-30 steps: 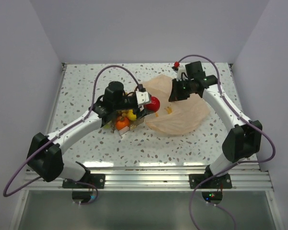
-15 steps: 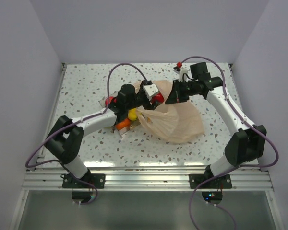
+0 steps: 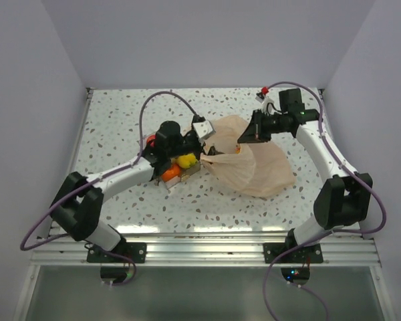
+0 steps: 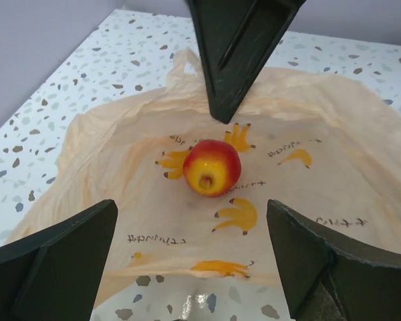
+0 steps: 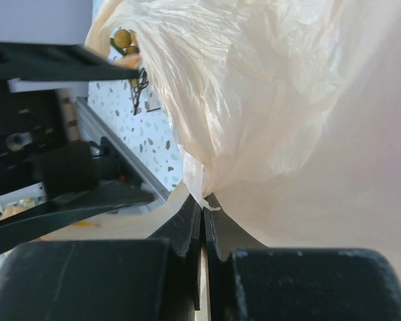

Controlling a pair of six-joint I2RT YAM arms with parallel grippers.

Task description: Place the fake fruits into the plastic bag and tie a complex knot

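The peach-orange plastic bag (image 3: 257, 170) lies at mid-table with its mouth held up and open. My right gripper (image 3: 244, 138) is shut on the bag's upper rim (image 5: 204, 195). My left gripper (image 3: 206, 136) is open and empty at the bag's mouth (image 4: 194, 251). A red apple (image 4: 212, 167) lies loose inside the bag (image 4: 307, 174), beyond the left fingers. The yellow banana (image 3: 185, 160), the orange piece (image 3: 168, 174) and a second red apple (image 3: 150, 140) sit by the left arm. A tan grape cluster (image 5: 123, 37) shows in the right wrist view.
The clear tray (image 3: 171, 185) with the remaining fruits lies under my left forearm, just left of the bag. My right gripper's fingers (image 4: 230, 60) hang over the bag's far rim in the left wrist view. White walls close in the table on three sides.
My left gripper carried the red apple into the bag's mouth, let it go and drew back a little. My right gripper stayed almost in place, still shut on the bag's rim.
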